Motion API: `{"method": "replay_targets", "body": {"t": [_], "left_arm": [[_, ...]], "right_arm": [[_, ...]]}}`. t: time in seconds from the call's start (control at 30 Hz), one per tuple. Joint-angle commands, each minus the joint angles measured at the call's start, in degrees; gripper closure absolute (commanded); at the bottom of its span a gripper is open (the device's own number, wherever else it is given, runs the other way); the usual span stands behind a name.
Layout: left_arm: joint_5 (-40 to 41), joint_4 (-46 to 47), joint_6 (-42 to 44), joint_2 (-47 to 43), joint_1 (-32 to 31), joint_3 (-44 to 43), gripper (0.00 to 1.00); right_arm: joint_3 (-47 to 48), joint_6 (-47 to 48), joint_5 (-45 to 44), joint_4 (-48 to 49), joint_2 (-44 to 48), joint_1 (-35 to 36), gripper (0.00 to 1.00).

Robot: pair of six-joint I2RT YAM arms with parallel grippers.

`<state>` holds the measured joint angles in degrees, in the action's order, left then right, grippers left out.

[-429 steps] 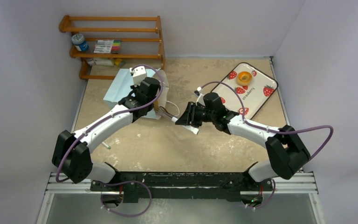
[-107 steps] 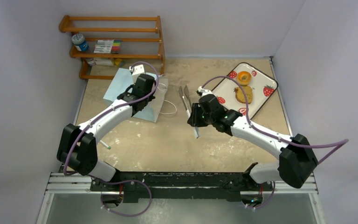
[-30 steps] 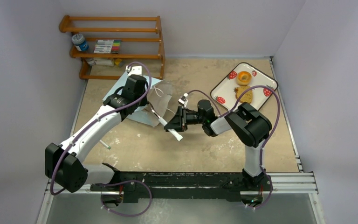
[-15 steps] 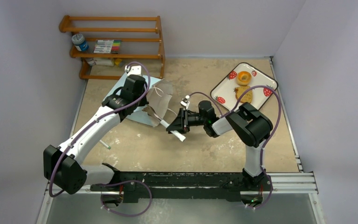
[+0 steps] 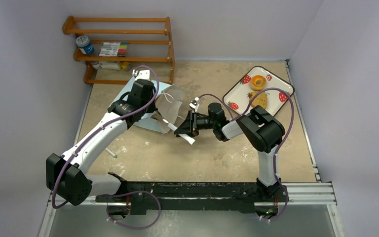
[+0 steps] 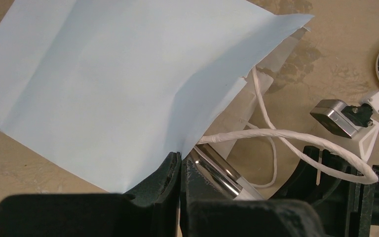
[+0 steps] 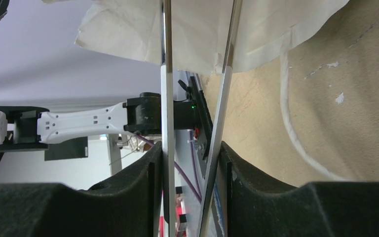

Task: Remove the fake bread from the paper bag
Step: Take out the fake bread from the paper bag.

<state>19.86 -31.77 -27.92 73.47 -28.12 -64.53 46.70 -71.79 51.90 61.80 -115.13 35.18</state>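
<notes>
The pale blue paper bag (image 5: 170, 101) lies at the back left with its mouth toward the centre. My left gripper (image 5: 151, 116) is shut on the bag's upper mouth edge (image 6: 217, 94) and holds it up; the pinch shows in the left wrist view (image 6: 180, 159). My right gripper (image 5: 189, 127) holds metal tongs (image 7: 167, 74), whose two blades reach to the bag's mouth (image 7: 202, 29). One blade (image 6: 222, 175) shows under the lifted edge. A bagel ring (image 5: 258, 82) and a tan bread piece (image 5: 259, 100) lie on the tray. Any bread inside the bag is hidden.
The white strawberry tray (image 5: 236, 93) sits at the back right. A wooden rack (image 5: 128, 31) with a jar and markers stands at the back left. The bag's white cord handles (image 6: 296, 136) are at its mouth. A small green-tipped stick (image 5: 113, 154) lies near the left arm.
Over the last second the right gripper and tongs have shifted slightly toward the bag's mouth. The left gripper keeps the mouth edge lifted. A second bread piece has joined the bagel on the tray.
</notes>
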Motion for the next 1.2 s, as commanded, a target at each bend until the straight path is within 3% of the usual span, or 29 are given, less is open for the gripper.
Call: {"method": "replay_targets", "body": {"t": [0.0,0.2,1.17], "left_arm": [[-0.7,1.7,-0.6,-2.2,0.3,-2.0,1.00],[-0.7,1.7,-0.7,-2.5,0.3,-1.9,1.00],[-2.7,1.3,-1.0,-2.8,0.3,-1.4,1.00]], "right_arm": [[1.2,2.3,-0.4,0.4,1.7,-0.8,0.58],[-0.4,4.7,-1.2,-2.4,3.8,-1.0,0.58],[7.9,3.3,-3.4,-0.7,-2.6,-2.3,0.57]]}}
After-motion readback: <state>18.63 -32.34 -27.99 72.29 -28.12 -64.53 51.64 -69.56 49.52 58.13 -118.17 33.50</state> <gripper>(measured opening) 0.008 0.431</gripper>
